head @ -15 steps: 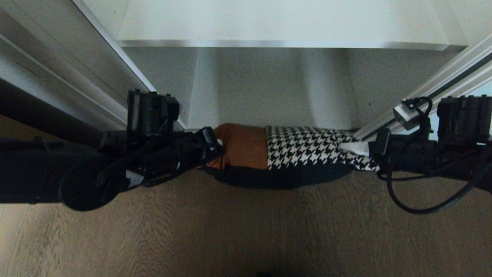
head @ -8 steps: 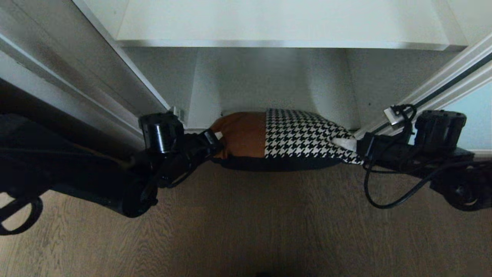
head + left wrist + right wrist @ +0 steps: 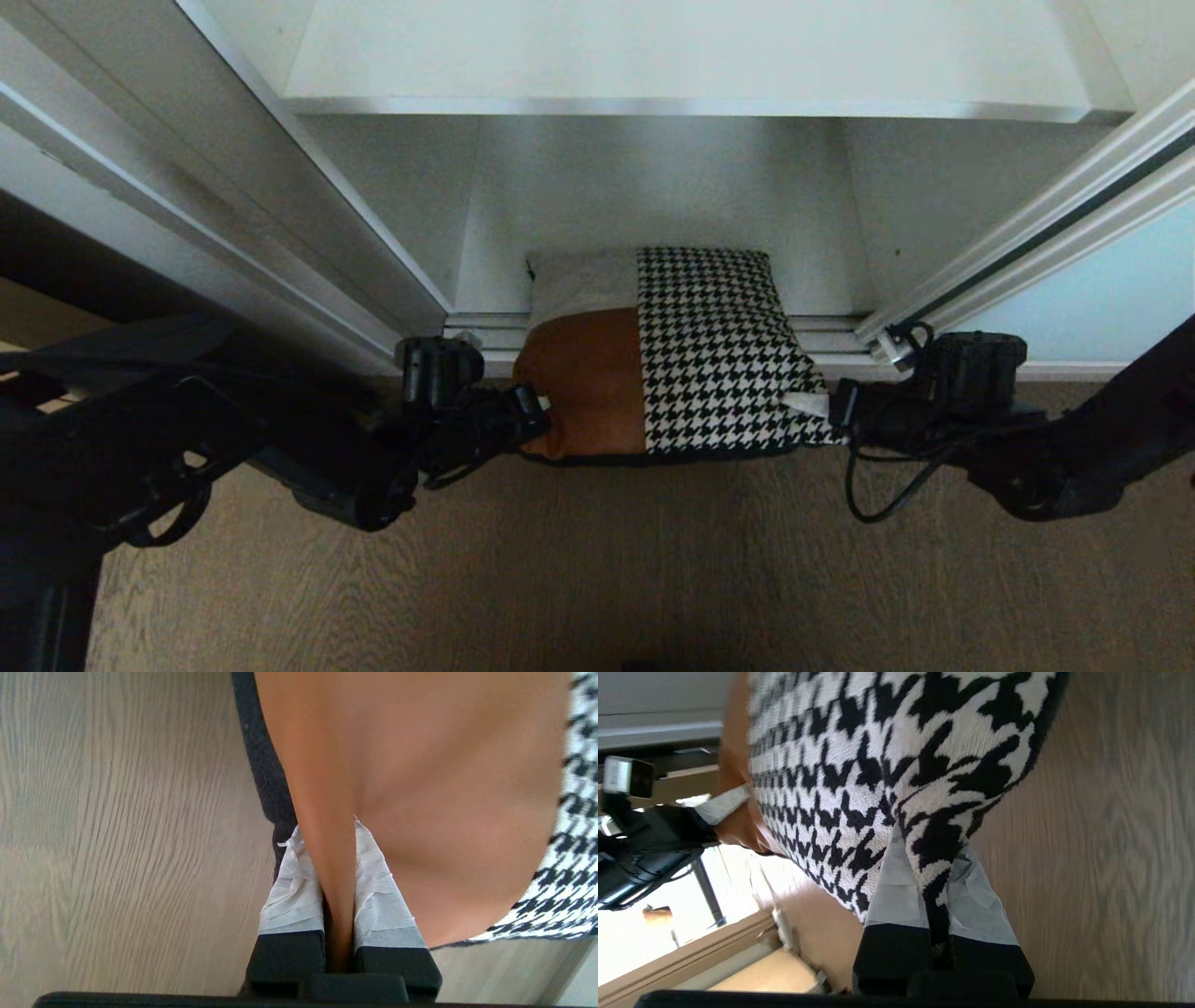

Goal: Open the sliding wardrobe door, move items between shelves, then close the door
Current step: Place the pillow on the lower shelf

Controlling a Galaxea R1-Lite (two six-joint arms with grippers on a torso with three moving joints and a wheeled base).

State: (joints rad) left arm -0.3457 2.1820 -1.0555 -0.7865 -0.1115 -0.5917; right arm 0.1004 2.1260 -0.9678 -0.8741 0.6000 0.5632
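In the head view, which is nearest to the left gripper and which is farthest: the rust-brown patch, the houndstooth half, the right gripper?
From the left gripper:
1. Rust-brown patch of the cushion, pinched at its near edge.
2. Houndstooth half, further right on the same cushion.
3. Right gripper, at the cushion's opposite corner.

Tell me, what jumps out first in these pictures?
A patchwork cushion, houndstooth, rust-brown and grey, hangs low at the open wardrobe's threshold. The left gripper pinches its brown edge and the right gripper its houndstooth edge. A white shelf spans the wardrobe above.
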